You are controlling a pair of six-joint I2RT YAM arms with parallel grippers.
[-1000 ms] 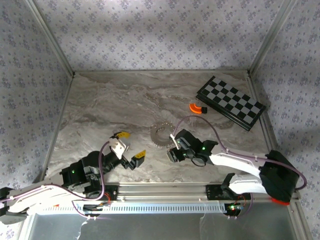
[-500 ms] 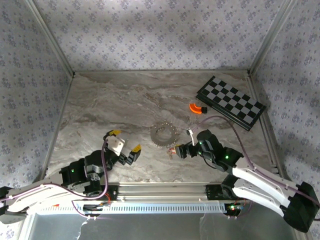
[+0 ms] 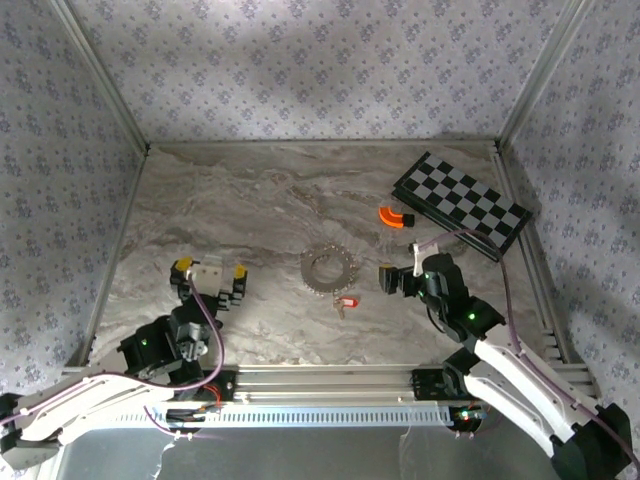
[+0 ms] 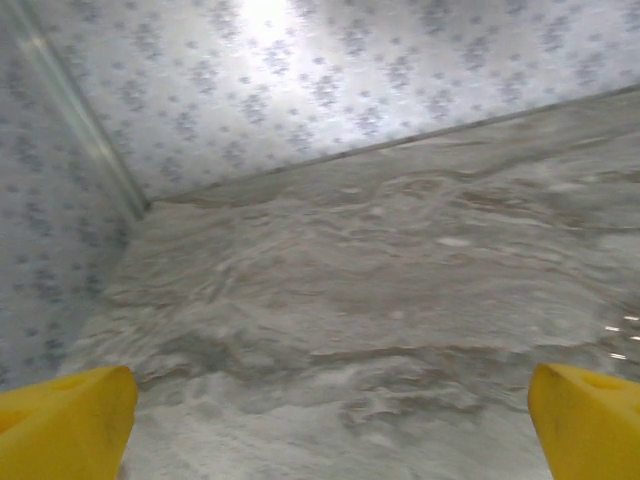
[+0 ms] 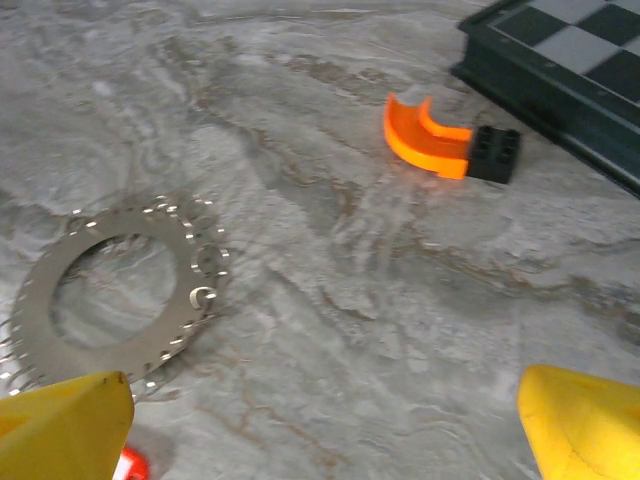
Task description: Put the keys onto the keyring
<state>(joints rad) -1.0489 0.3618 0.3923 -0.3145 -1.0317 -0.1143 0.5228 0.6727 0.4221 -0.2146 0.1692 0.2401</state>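
The red-headed key (image 3: 348,302) lay flat on the tabletop (image 3: 230,200), just beside the near-right rim of the keyring (image 3: 328,270). Whether it touched the ring's fringe of small silver keys could not be told. Nothing held the key, and it was not threaded on the ring. The ring itself lay flat and free near the middle of the marbled surface.

The right end effector (image 3: 390,278) hovered low, just to the right of both, with its yellow-tipped fingers spread wide and nothing between them. Its wrist view looked across the ring, with the red head at the bottom-left corner. The left end effector (image 3: 211,270) sat well to the left of the ring, fingers likewise apart and empty, facing bare tabletop.

Farther back on the right were the orange curved piece (image 3: 392,217) and the chequered board (image 3: 460,205), apart from the work.

Judged from this, the task stood at its end. The key had already been picked up, brought to the ring's rim and let go.
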